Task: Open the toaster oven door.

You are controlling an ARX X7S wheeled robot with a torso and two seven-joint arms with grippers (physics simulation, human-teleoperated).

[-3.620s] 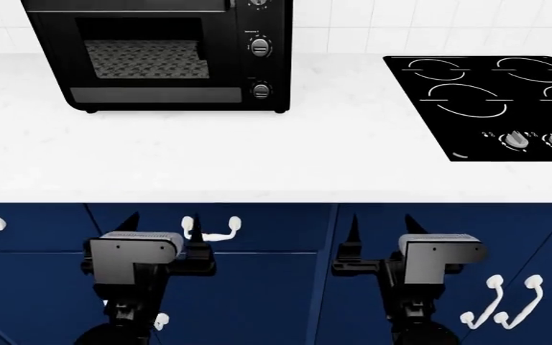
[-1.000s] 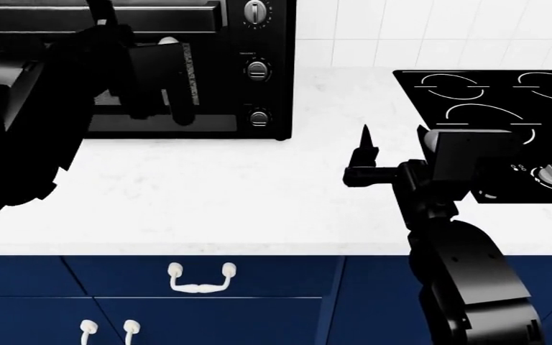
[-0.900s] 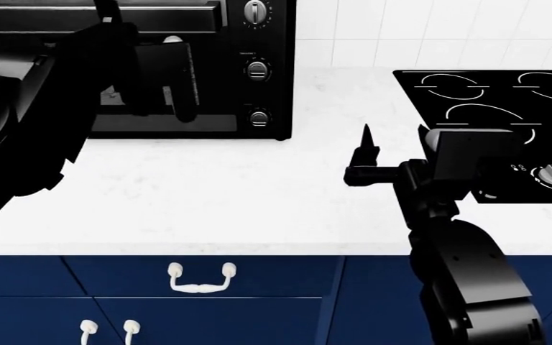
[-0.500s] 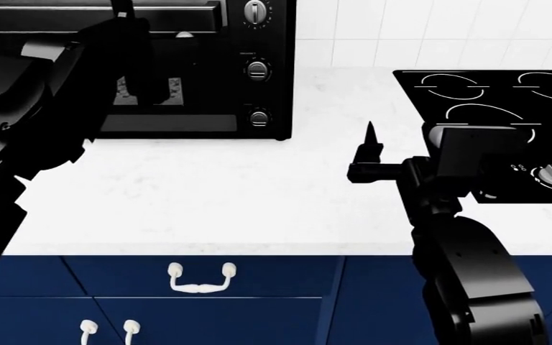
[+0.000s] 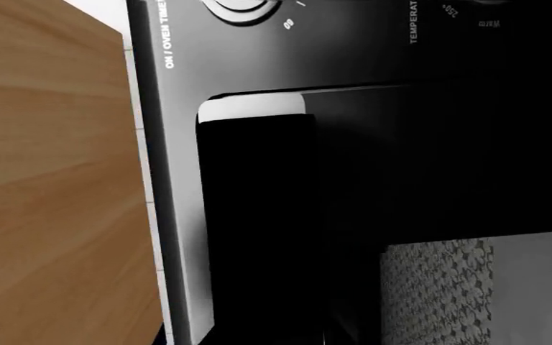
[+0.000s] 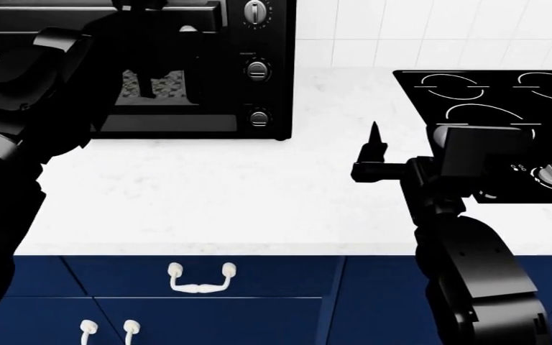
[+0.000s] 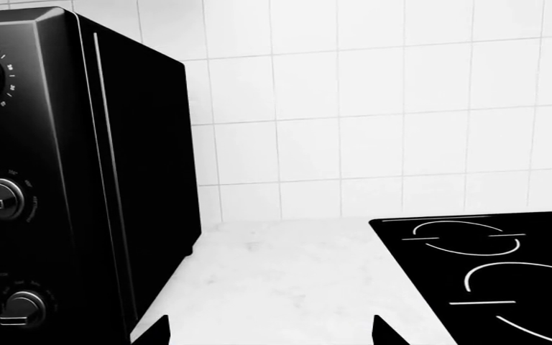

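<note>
The glossy black toaster oven stands at the back left of the counter, with three knobs in a column. Its door stands upright, with the bar handle along its top edge. My left arm covers most of the door. My left gripper is up by the handle, black against black, and its jaws are hidden. In the left wrist view the handle's end is very close, beside the knob panel. My right gripper hovers open and empty over the counter; its fingertips show apart.
A flat black cooktop with white rings lies at the back right, beside my right arm. The white countertop runs across the front. Blue cabinet drawers with white handles lie below. A wooden panel shows beside the oven.
My left arm has swung up and in toward the top of the door, and the gripper has risen slightly by the handle. My right gripper has drifted slightly right.
</note>
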